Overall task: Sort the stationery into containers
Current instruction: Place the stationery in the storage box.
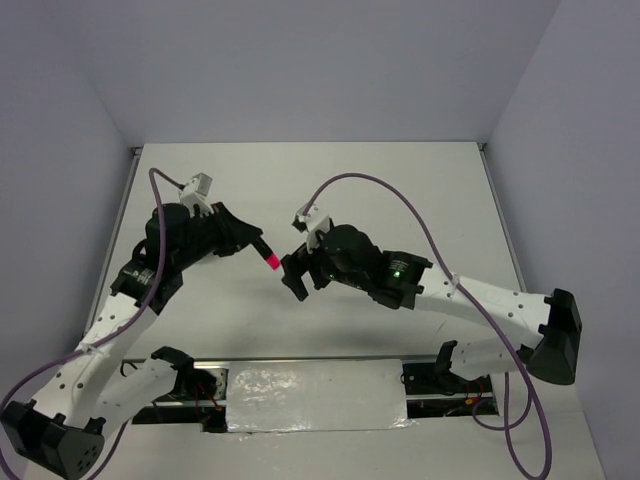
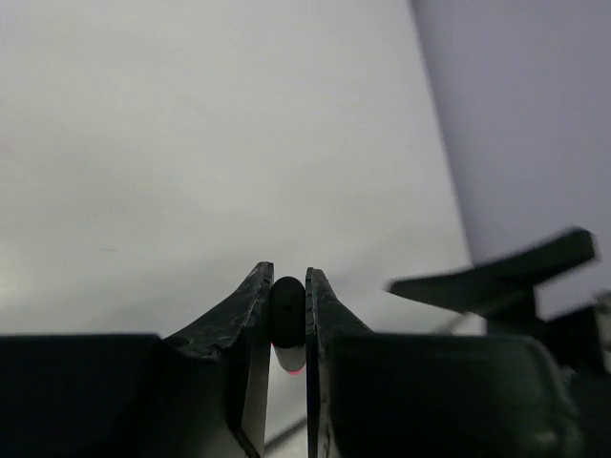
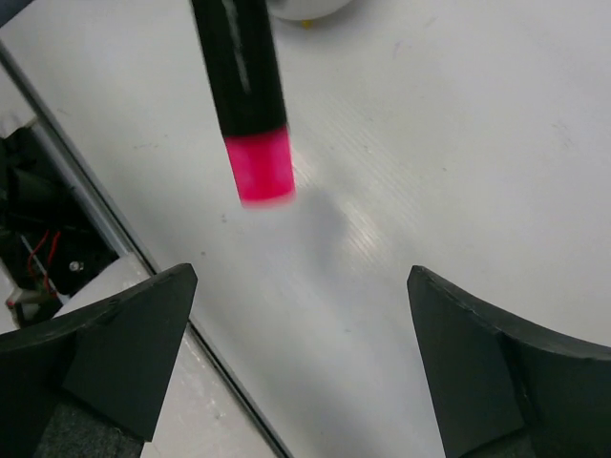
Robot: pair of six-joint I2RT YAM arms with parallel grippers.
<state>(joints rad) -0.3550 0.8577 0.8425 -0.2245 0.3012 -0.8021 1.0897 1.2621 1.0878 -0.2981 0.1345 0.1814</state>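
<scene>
Short pink-and-black plastic highlighter (image 1: 271, 261) hangs in the air over the white bench (image 1: 400, 190), black end clamped in the left gripper (image 1: 256, 245), jaws narrow on it. Right gripper (image 1: 296, 278) sits at 3 o'clock of it, jaws wide, holding nothing. White rounded rim (image 3: 305, 8) at 12 o'clock of the right wrist view, possibly the tub. Judged mid-task: this highlighter not yet binned, other stationery not visible.

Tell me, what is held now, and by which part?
The left gripper holds the pink highlighter by its black part; its pink end sticks out free. The right gripper is open and empty.
</scene>
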